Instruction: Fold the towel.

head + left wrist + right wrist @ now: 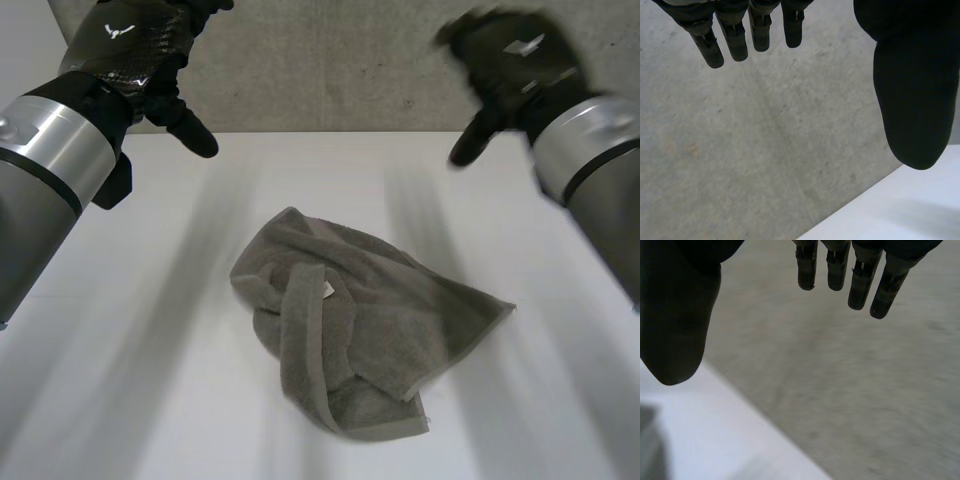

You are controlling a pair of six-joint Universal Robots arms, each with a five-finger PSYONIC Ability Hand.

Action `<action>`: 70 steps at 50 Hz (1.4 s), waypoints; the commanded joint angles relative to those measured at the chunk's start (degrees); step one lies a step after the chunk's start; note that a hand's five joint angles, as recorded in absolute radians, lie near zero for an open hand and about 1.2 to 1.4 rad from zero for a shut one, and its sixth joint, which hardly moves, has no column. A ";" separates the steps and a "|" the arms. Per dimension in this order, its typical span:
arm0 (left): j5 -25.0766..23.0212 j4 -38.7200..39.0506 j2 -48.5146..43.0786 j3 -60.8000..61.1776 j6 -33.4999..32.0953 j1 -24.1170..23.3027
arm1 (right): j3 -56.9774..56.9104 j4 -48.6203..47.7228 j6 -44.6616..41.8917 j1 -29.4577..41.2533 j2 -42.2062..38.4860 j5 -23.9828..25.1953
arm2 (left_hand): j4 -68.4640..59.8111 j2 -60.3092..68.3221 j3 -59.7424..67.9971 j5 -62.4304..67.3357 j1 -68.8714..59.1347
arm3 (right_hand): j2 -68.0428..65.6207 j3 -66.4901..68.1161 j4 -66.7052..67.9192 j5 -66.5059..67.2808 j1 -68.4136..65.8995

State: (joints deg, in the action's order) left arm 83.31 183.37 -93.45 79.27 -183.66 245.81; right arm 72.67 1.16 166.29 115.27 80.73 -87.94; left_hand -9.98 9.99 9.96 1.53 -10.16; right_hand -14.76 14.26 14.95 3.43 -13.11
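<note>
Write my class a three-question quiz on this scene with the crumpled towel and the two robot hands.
1. True or false: the towel lies neatly folded on the table.
2. The left hand is: A) pinching the towel; B) open, clear of the towel; C) pressing the towel flat.
3. Fill in: the right hand holds ____.
Key: 1 false, it lies crumpled; 2 B; 3 nothing.

One towel (365, 300), one table (120, 340), two hands: left robot hand (135, 45), right robot hand (512, 58).
</note>
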 commanded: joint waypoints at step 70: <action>-17.12 6.82 -14.30 27.87 -41.78 -5.69 | 38.07 -11.35 -17.49 -7.17 -8.04 20.79 | -6.28 6.27 6.31 4.73 -6.11 | 4.76 -4.26 -4.95 -3.43 3.11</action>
State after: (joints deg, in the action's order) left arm 65.86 188.10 -104.04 108.09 -225.54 240.59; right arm 107.79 -5.43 147.27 107.51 73.98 -66.09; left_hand -13.61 13.56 13.61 3.51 -13.57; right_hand -14.77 14.11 14.95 3.44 -13.10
